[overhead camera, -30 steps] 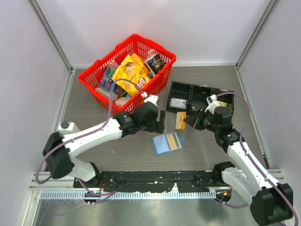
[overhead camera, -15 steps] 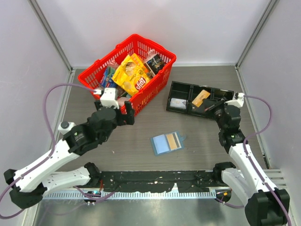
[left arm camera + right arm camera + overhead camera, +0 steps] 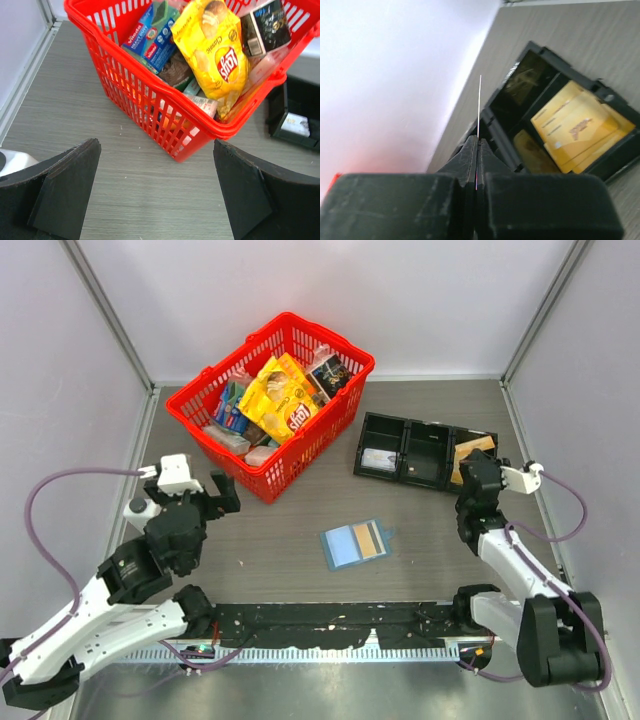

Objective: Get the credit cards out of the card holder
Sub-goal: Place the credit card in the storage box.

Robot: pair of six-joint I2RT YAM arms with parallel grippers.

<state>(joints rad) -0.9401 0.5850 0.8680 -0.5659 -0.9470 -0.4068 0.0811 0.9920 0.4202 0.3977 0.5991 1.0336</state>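
Observation:
The blue card holder (image 3: 347, 546) lies open on the table's middle with one tan credit card (image 3: 371, 539) in its right pocket. My right gripper (image 3: 468, 474) is over the right end of the black tray (image 3: 420, 472). In the right wrist view it (image 3: 478, 142) is shut on a thin card (image 3: 479, 107) seen edge-on. Tan credit cards (image 3: 580, 125) lie stacked in the tray compartment below; they also show in the top view (image 3: 474, 452). My left gripper (image 3: 205, 496) is open and empty at the left, far from the card holder; its wrist view (image 3: 160, 200) shows the red basket and table.
A red basket (image 3: 331, 425) full of snack packs stands at the back left, just ahead of the left gripper (image 3: 200, 135). A pale grey-white card (image 3: 378, 459) lies in the tray's left compartment. Grey walls close in the table.
The left arm has drawn back to the left, away from the card holder. The right gripper has carried its card from beside the card holder to the tray's right end.

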